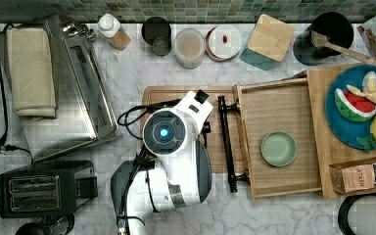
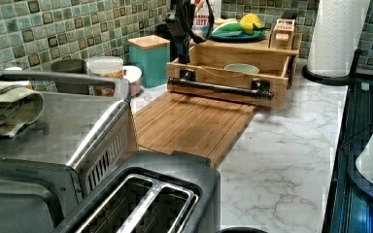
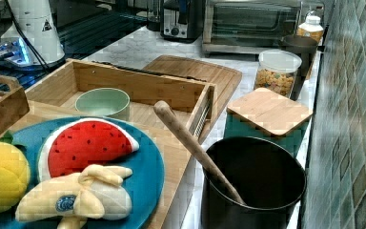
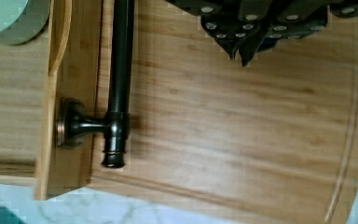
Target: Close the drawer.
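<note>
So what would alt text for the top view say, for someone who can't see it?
A white robot arm hangs over a bamboo cutting board, beside the black bar handle of an open drawer holding a small green bowl. Around them on the marble counter sit a toaster and jars, with a plate of toy fruit on top of the drawer unit.

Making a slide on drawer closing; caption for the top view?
Panda arm's pincer beside the open drawer, near its black handle; green bowl inside.

Bowl (image 1: 278, 148) in drawer (image 1: 274, 112), beside cutting board (image 1: 186, 95)
</note>
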